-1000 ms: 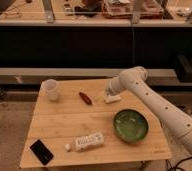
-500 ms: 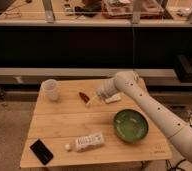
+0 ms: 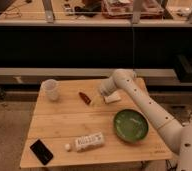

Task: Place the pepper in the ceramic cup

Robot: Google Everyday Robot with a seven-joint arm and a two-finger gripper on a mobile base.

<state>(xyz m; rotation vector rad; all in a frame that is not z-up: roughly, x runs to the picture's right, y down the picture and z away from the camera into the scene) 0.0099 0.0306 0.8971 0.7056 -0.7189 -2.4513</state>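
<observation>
The pepper (image 3: 84, 97), small, slender and dark red, lies on the wooden table (image 3: 64, 122) near its back middle. The ceramic cup (image 3: 50, 89), white and round, stands upright at the table's back left corner, well left of the pepper. My gripper (image 3: 95, 99) reaches in from the right on the white arm and sits just right of the pepper, low over the table. It is open and holds nothing.
A pale white block (image 3: 112, 98) lies right behind the gripper, under the wrist. A wide green bowl (image 3: 130, 125) sits at front right. A white bottle (image 3: 89, 141) and a black phone (image 3: 41, 151) lie along the front edge. Dark shelving runs behind the table.
The arm has swung left across the white block, bringing the gripper closer to the pepper. The pepper, cup and bowl have not moved.
</observation>
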